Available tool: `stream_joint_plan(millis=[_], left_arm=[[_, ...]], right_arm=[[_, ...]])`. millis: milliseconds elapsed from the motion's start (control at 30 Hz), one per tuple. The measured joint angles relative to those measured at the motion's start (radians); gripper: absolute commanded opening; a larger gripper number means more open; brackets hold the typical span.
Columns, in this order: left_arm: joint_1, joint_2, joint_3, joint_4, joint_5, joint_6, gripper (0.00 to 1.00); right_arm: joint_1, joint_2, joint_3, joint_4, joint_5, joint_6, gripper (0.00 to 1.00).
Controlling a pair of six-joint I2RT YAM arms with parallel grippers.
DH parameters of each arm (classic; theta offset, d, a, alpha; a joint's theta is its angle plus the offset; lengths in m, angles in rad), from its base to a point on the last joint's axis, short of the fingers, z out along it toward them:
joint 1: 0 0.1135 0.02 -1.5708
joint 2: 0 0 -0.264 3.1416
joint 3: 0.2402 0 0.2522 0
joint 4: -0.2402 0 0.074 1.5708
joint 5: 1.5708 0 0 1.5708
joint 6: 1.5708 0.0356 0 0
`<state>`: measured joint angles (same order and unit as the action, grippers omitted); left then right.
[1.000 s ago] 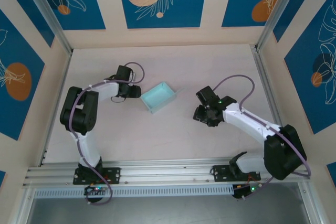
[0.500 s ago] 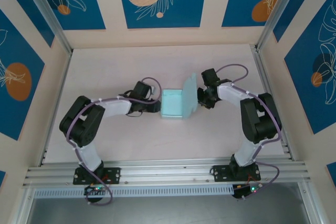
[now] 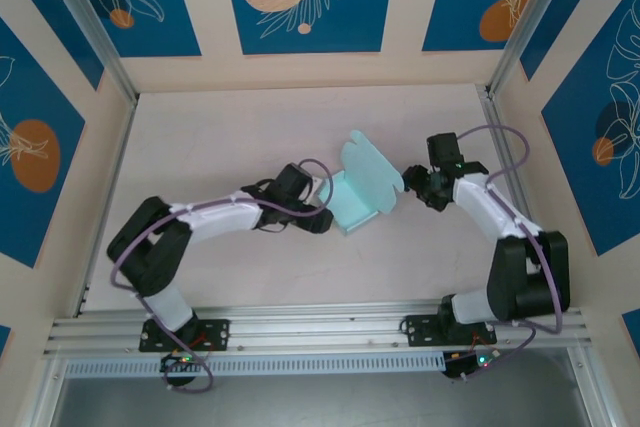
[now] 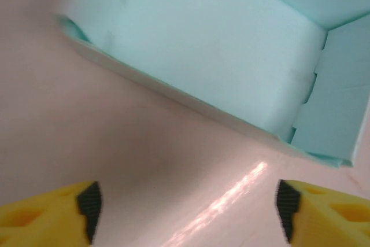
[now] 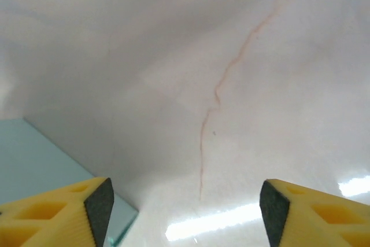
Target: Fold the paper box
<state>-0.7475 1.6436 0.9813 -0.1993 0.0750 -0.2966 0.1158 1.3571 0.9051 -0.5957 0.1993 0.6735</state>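
At the left of the overhead view, the left arm (image 3: 200,219) reaches low across the pale pink table (image 3: 250,137) toward the middle. Its left gripper (image 3: 322,220) is right at the left side of the paper box (image 3: 352,209); from above I cannot tell whether it touches the card. The left wrist view shows the left gripper (image 4: 185,209) spread wide and holding nothing, with its yellow fingers (image 4: 49,218) at the bottom corners and bare table between them. There the paper box (image 4: 202,44) lies just ahead, apart from the tips, with its long lower edge on the table and a notched end wall (image 4: 341,102) on the right. Seen from above, the pale aqua box sits near the centre of the table as an open tray. A scallop-edged lid flap (image 3: 370,162) stands up from its far right side. Just right of that flap is the right gripper (image 3: 409,181), on the right arm (image 3: 490,212), which bends back toward its base at the lower right. In the right wrist view the right gripper (image 5: 185,206) is also parted and empty. A corner of aqua card (image 5: 34,154) sits beside its left finger, and a thin reddish line (image 5: 219,91) crosses the table ahead.
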Motion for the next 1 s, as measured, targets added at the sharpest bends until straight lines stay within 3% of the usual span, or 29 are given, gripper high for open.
stream_joint_plan(millis=[200, 333, 500, 800, 1000], left_arm=[[0.119, -0.124, 0.055, -0.075, -0.077, 0.111, 1.00], [0.204, -0.060, 0.125, -0.086, -0.089, 0.177, 1.00], [0.283, 0.085, 0.239, -0.102, -0.052, 0.215, 1.00], [0.315, 0.208, 0.391, -0.122, 0.061, 0.247, 1.00], [0.321, 0.233, 0.391, -0.099, 0.142, 0.230, 0.96]], right_arm=[[0.035, -0.196, -0.158, -0.086, 0.026, 0.073, 0.81], [0.125, -0.339, -0.220, -0.154, 0.039, 0.143, 0.85], [0.309, -0.446, -0.243, -0.209, 0.082, 0.268, 0.87], [0.657, -0.377, -0.270, -0.233, 0.175, 0.562, 0.91], [0.724, -0.252, -0.249, -0.166, 0.179, 0.644, 0.89]])
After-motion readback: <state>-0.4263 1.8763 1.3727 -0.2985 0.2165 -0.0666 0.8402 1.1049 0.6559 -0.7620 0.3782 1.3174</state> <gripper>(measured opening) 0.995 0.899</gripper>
